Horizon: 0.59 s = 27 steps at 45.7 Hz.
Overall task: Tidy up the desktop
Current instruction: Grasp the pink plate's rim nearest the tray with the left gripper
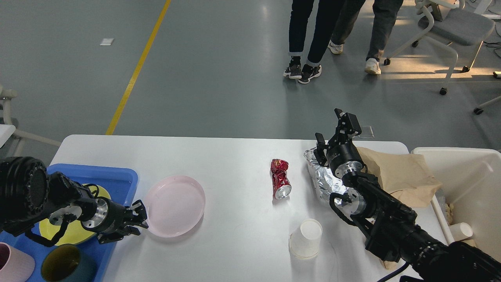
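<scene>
On the large white rectangular worktop with rounded corners, which fills the lower view from the blue tray on my left to the bin on my right, the tidying is part done by my judgement.

Put away: the blue plastic tray at the left edge holds a yellow plate, a dark teal cup and a pink cup. The cream-white rectangular bin, off the right edge, contains at least one white paper cup.

Outstanding on the worktop: a pale pink round plate just beside the tray; a crushed red drinks can lying near the centre; a white paper cup toward the near edge; crumpled silver foil and a brown paper bag at the right, next to the bin.

My left gripper sits at the near-left rim of the pink plate, fingers parted; whether they touch the rim I cannot tell. My right gripper stands raised above the foil, fingers spread, holding nothing.

Assessment: five items remain; crockery appears bound for the tray, rubbish for the bin.
</scene>
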Tool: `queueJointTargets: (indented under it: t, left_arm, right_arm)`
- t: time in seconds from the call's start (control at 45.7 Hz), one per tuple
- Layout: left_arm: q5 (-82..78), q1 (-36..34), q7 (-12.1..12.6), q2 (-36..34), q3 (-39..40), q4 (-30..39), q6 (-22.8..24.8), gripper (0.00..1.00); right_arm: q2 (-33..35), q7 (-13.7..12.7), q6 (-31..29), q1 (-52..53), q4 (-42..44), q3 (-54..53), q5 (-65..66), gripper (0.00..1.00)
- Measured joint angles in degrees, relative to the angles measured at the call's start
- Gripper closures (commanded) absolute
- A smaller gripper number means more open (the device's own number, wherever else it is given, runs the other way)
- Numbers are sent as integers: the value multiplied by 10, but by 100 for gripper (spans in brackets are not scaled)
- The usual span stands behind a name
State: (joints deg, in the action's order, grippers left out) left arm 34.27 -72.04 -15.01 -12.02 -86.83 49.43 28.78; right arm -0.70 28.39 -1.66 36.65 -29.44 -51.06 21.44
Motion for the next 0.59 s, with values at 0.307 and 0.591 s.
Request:
queueJointTargets:
  t: [0.307,0.591]
  left_arm:
    - [-2,0,0,4,0,-1,0,100]
    - [-3,1,1,4,0,-2,0,100]
  right_arm:
    - [0,0,0,0,0,0,0,0]
    - [0,0,0,0,0,0,0,0]
